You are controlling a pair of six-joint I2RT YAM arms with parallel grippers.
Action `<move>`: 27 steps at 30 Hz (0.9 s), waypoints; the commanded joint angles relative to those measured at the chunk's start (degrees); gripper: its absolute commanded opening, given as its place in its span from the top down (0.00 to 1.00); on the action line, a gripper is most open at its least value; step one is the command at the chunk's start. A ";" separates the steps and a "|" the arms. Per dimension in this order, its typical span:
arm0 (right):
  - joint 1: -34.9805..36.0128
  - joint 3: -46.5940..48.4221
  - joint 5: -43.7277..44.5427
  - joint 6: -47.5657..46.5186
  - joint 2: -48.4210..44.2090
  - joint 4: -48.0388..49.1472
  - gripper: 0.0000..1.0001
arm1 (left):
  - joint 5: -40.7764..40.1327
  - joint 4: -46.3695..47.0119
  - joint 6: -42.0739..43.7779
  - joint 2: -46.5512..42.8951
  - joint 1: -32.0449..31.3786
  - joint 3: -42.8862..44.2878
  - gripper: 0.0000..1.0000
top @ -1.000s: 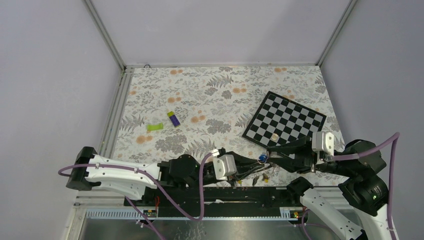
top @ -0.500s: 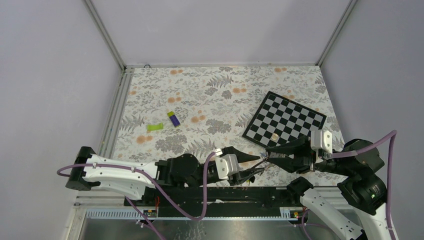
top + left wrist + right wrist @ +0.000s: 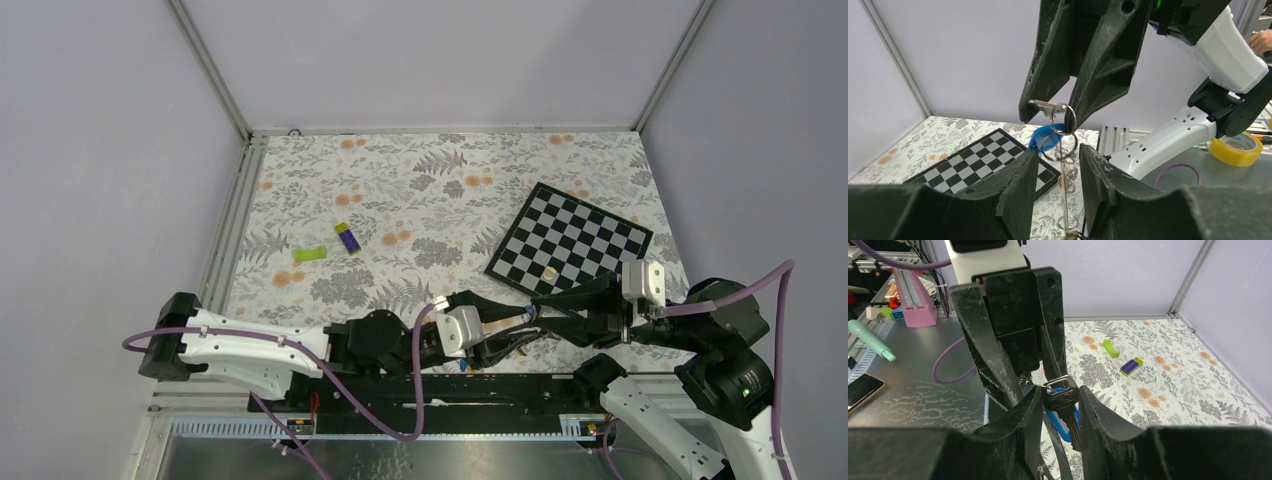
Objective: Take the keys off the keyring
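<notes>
"Left claw (image 3: 1058,150) has sprung apart, its fingers now either side of the hanging keys (image 3: 1048,140)."
"And the right claw (image 3: 1059,392)?"
"Clenched on a silver key (image 3: 1045,106), above the bench's (image 3: 420,190) near edge."

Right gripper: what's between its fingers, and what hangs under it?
A silver key is clamped between the right gripper's fingers. Under it hang a blue tag and linked rings, passing between the left gripper's open fingers. Their lower end is out of view.
</notes>
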 commanded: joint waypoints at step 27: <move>0.20 -1.04 1.43 6.63 -1.15 12.56 0.83 | -3.73 12.62 1.24 3.42 -0.13 -1.30 0.53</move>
